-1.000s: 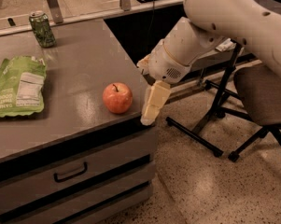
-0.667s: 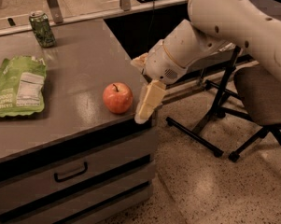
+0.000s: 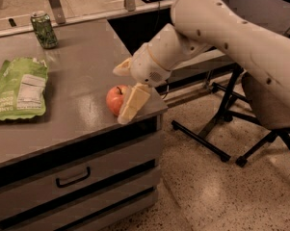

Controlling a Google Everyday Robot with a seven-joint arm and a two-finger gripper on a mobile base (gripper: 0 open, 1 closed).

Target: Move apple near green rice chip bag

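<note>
In the camera view, the apple (image 3: 113,100) is seen near the right front corner of the grey counter (image 3: 82,57), close to the edge. The gripper (image 3: 120,95) is placed about it, carried by a pale arm (image 3: 221,32) that enters from 2 o'clock. The pincer is spread. One cream finger (image 3: 133,102) is laid across the fruit at 4 o'clock, and the other finger (image 3: 121,68) is held at 12 o'clock, apart from the skin. The apple is thus bracketed but is not judged to be pinched. Whether the lower finger touches it cannot be told. The green rice chip bag (image 3: 20,88) is laid flat, well apart, at 9 o'clock of the apple. A green can (image 3: 44,30) is stood at 1 o'clock of the bag, near the back edge.

Several faults are to be feared:
- A finger closed off-centre could nudge the round, shiny fruit, so that it rolls over the nearby edge to the floor.
- Too light a pinch could let the fruit slip out in transit.
- If it is set down carelessly, it could roll on, or the light bag could be shoved.

The counter top is smooth with a dull sheen. Drawers (image 3: 111,162) with a dark handle (image 3: 73,177) are fitted below it. A speckled floor (image 3: 207,191) and the black legs of a stand (image 3: 217,129) are seen at 3 o'clock of the counter.
</note>
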